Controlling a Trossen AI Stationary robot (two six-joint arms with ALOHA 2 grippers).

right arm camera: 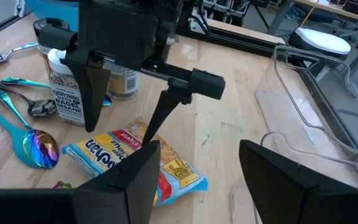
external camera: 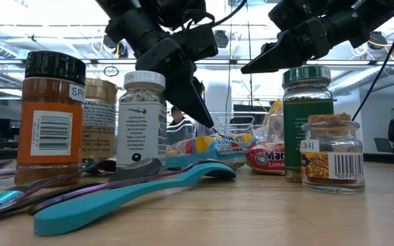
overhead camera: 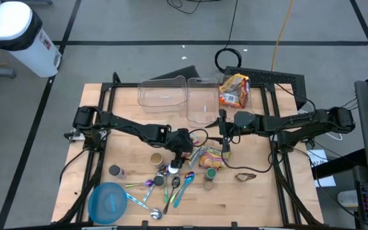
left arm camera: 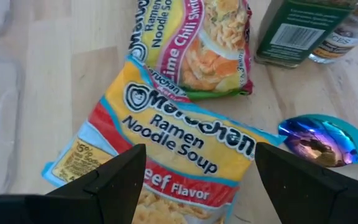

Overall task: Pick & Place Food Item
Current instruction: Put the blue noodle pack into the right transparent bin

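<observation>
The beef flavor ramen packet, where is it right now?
In the left wrist view the beef ramen packet lies flat on the table directly below the left gripper's open fingers, beside the lime chili ramen packet and near an iridescent spoon.

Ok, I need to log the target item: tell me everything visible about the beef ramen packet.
The beef ramen packet is a flat, crinkly yellow plastic pouch with a red band and blue corners, printed "Ramen Noodle Soup, Beef Flavor". It lies face up on the wooden table, sealed, one end against a lime chili ramen packet. The open left gripper hovers above it, not touching.
</observation>
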